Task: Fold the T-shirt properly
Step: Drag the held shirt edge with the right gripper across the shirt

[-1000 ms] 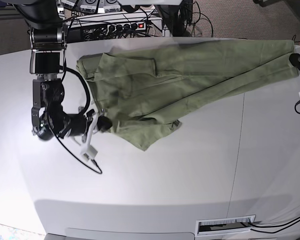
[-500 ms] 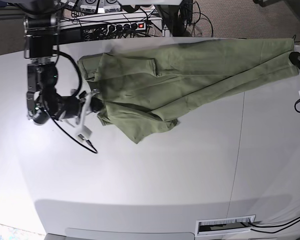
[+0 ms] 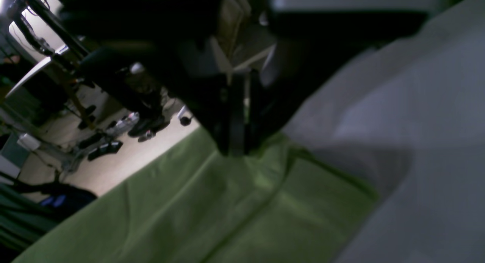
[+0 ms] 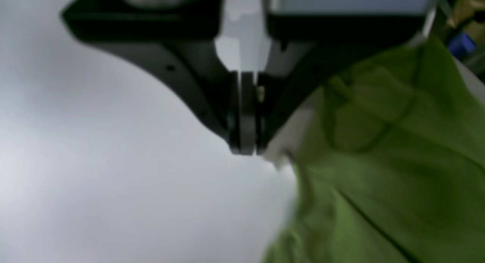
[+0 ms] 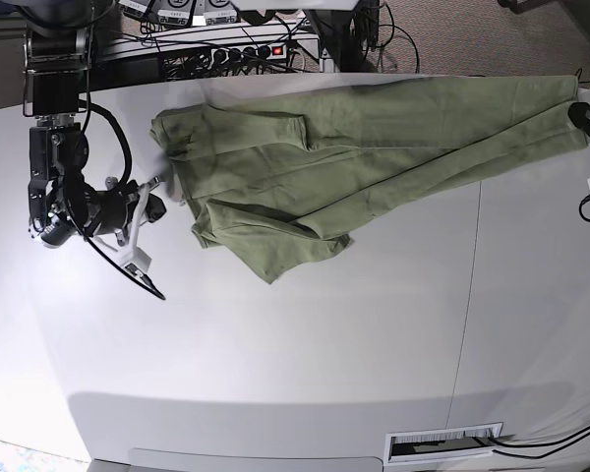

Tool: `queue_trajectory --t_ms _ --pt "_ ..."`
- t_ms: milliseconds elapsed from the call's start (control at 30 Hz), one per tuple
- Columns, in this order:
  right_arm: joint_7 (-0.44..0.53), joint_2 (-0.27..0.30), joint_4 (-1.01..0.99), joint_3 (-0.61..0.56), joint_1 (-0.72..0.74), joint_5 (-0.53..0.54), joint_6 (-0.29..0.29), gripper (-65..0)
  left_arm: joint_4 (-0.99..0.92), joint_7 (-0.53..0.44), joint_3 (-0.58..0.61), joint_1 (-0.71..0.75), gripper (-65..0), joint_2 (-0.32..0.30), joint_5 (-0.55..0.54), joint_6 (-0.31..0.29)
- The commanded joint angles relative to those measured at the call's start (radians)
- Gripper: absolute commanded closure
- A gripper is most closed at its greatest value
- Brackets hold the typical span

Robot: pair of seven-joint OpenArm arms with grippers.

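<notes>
1. You are looking at a white surface (image 5: 305, 344) that is carrying the whole job; most of it is lying bare, and the work is sitting along its far edge.

2. The T-shirt (image 5: 374, 147) is stretching in a long, rumpled band across that far edge of the surface. Judging by its shape, it is only partly gathered: one flap is lying doubled over the body, and a loose pointed corner is hanging toward the middle of the surface. No neat rectangle is showing yet, so I would say you are sitting at an early to middle stage, with squaring up, the remaining folds and smoothing all left to do.

3. The end of the T-shirt nearest the right gripper is bunching into creases and a hem curl, so that end is needing to be straightened before any further fold.

4. The right gripper (image 4: 244, 151) is hanging over bare surface just beside that bunched end of the T-shirt, with its jaws pressed together and nothing between them.

5. The left gripper (image 3: 235, 153) is sitting at the opposite end of the T-shirt, jaws together and hovering over the cloth's edge, as far as the dim wrist view is showing.
</notes>
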Motion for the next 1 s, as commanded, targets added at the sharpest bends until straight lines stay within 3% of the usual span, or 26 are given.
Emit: queue_trajectory --t_ms 0,100,233,400,567,667,767,867,967 --pt "0.020 -0.010 0.018 0.006 0.036 0.013 0.003 -1.4 0.005 -0.005 -0.011 -0.013 0.0 -0.035 -0.009 -0.005" --pt "0.040 -0.085 0.018 0.006 0.066 0.013 0.003 -6.6 0.005 -0.027 -0.012 -0.016 -9.3 -0.035 -0.009 -0.005" --pt "0.056 -0.196 0.018 0.005 0.111 0.009 0.008 -7.0 0.005 -0.026 -0.012 -0.025 -13.9 -0.035 -0.009 -0.005" --pt "0.181 -0.290 0.018 -0.012 0.130 -0.169 0.009 -17.3 0.005 -0.026 -0.012 -0.025 -14.5 -0.035 -0.009 -0.005" --pt "0.337 -0.307 0.016 -0.098 0.130 -0.397 0.006 -17.5 0.005 -0.027 -0.012 -0.025 -14.5 -0.035 -0.009 -0.005" --pt "0.452 -0.307 -0.016 -0.135 0.131 -0.480 0.005 -17.7 0.005 -0.026 -0.012 -0.024 -14.5 -0.034 -0.009 -0.005" --pt "0.521 -0.307 -0.089 -0.139 0.139 -0.511 0.002 -17.7 0.005 -0.026 -0.012 -0.024 -14.5 -0.035 -0.009 -0.005" --pt "0.529 -0.307 -0.182 -0.138 0.166 -0.511 0.002 -23.3 0.005 -0.026 -0.012 -0.024 -14.5 -0.034 -0.009 -0.005" --pt "0.532 -0.308 -0.253 -0.137 0.203 -0.510 0.002 -24.7 0.005 -0.027 -0.012 -0.024 -14.5 -0.031 -0.009 -0.005"
